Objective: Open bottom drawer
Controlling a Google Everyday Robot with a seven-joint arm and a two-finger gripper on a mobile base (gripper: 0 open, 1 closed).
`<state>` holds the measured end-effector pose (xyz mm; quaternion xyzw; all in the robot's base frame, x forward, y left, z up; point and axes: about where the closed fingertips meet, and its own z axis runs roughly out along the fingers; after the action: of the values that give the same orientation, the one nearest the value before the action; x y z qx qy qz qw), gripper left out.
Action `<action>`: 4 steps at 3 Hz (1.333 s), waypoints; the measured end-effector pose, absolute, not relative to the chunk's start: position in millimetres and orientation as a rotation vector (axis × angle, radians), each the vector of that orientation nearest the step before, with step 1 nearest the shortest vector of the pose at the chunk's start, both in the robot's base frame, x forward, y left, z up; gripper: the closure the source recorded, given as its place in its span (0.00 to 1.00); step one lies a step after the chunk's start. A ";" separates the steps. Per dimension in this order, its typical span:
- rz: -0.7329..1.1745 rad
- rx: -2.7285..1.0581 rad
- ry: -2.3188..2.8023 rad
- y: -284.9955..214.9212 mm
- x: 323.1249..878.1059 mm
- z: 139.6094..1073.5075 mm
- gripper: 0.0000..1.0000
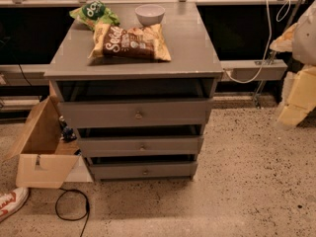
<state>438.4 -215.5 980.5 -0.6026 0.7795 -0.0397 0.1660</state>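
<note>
A grey cabinet [136, 53] with three drawers stands in the middle of the camera view. The bottom drawer [118, 171] is the lowest and slimmest, just above the floor, with a small round metal knob [145, 172] at its centre. Its front sits about in line with the cabinet's legs, with a dark gap above it. The mid-sized drawer [113, 146] and the tallest drawer [98, 113] lie above it. My gripper [292, 102] is a pale, cream-coloured shape at the far right edge, well to the right of the drawers and touching nothing.
On the cabinet top lie a brown chip bag [131, 41], a green bag [94, 13] and a white bowl [149, 14]. An open cardboard box [42, 154] stands against the cabinet's left side. A black cable [71, 206] and a shoe [10, 201] lie on the speckled floor. A white cable [266, 38] hangs at the back right.
</note>
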 end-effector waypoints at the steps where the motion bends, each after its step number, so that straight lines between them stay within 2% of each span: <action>1: -0.113 -1.716 2.220 -215.5 438.4 980.5 0.00; 2: -0.127 -1.743 2.250 -225.0 442.6 953.1 0.00; 3: -0.281 -1.841 2.252 -249.6 447.0 894.9 0.00; 4: -0.280 -1.947 2.238 -266.1 455.6 793.6 0.00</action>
<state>455.6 -266.1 793.6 -0.6513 0.7486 -0.0937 0.0811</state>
